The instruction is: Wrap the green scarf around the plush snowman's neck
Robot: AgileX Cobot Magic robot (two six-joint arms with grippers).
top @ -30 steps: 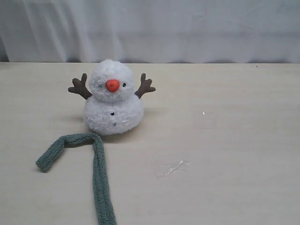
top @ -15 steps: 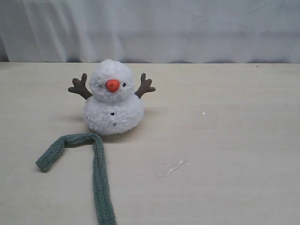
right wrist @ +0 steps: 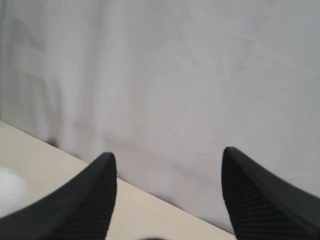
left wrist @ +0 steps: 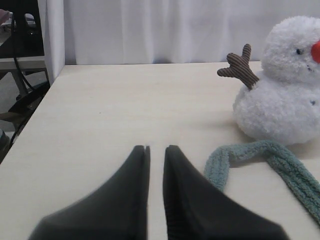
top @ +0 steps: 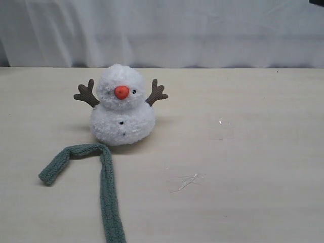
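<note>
Only a dark sliver [top: 317,2] has come into the upper right corner of the exterior view. Everything on the tabletop [top: 253,147] lies as it did a second ago.

The plush snowman [top: 123,109] sits upright toward the back left of the tabletop, in front of a white curtain [top: 202,30]. Its orange nose [top: 121,92] faces the exterior camera and its brown branch arms [top: 87,94] are raised on either side. The snowman's neck [top: 124,106] is bare, with nothing around it.

The green scarf [top: 104,172] lies flat on the tabletop in front of the toy, bent into a hook. Its bend is just beside the base of the body ball, though I cannot tell whether the two touch. The short end trails off to the left, and the long part runs toward the near edge and out of the picture. A crumpled scrap of clear film [top: 185,182] lies to the right of the scarf, well apart from it.

The left pincer [left wrist: 157,148] is held well above the tabletop, short of the scarf. Its dark fingers are drawn almost together with a thin slit between them, and they grip nothing. The right pincer [right wrist: 168,152] stands with its ribbed fingers wide apart and empty. It points at the curtain beyond the tabletop's far edge. A blurred white patch [right wrist: 9,192] at the side of its view is too soft to name.
</note>
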